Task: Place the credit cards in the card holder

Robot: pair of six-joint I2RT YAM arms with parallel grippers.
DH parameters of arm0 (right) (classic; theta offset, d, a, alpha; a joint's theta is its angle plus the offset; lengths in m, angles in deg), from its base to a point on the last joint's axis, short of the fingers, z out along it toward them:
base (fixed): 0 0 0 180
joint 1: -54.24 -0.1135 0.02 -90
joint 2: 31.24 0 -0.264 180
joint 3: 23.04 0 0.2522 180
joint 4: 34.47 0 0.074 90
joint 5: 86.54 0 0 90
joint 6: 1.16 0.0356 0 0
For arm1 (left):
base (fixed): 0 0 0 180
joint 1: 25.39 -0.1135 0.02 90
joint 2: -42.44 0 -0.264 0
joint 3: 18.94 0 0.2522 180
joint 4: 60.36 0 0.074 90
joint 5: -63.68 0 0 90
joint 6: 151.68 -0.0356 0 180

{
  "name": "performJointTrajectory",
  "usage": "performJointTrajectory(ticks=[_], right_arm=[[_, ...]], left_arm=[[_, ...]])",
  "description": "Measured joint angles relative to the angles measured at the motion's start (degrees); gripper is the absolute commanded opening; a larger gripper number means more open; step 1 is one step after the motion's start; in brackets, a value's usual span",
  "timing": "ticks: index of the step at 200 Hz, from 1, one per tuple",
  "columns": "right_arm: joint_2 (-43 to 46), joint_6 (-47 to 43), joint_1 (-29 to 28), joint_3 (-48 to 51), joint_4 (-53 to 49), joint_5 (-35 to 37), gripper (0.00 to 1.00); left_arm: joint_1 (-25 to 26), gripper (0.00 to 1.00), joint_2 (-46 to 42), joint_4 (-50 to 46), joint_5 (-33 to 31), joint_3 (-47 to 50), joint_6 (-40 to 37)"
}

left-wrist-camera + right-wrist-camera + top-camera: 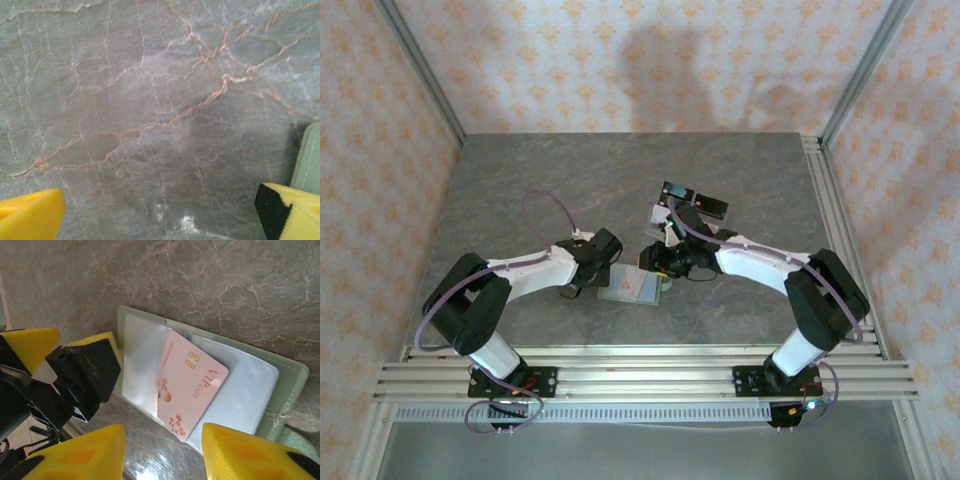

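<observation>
The sage-green card holder (291,374) lies open on the marble table, its clear sleeves facing up. A pinkish credit card (194,385) marked VIP lies at a slant on the sleeves, and its left part seems to sit under the clear plastic. My right gripper (162,456) hovers open just in front of the card's lower corner, holding nothing. My left gripper (160,217) is open over bare marble, with the card holder's edge (309,160) beside its right finger. From above, the card holder (616,293) and card (642,287) lie between the left gripper (600,275) and right gripper (662,263).
A clear acrylic stand with black panels (693,205) stands just behind the right gripper. Aluminium rails (640,375) run along the near edge and another rail (840,230) runs up the right side. Patterned walls close in the table.
</observation>
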Motion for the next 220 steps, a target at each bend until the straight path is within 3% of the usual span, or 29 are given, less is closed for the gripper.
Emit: performJointTrajectory(ticks=[70,140,220], right_arm=[[0.81,11.04,-5.29,8.66,10.25,11.26,0.45],[-0.7,13.66,-5.95,8.87,14.82,12.72,0.45],[-1.11,16.0,-7.58,8.92,13.22,13.81,0.45]], left_arm=[[0.0,1.0,0.02,3.06,1.27,0.02,-0.39],[0.0,1.0,0.0,5.51,2.89,1.86,0.31],[0.0,1.0,-0.48,8.0,3.17,3.58,1.11]])
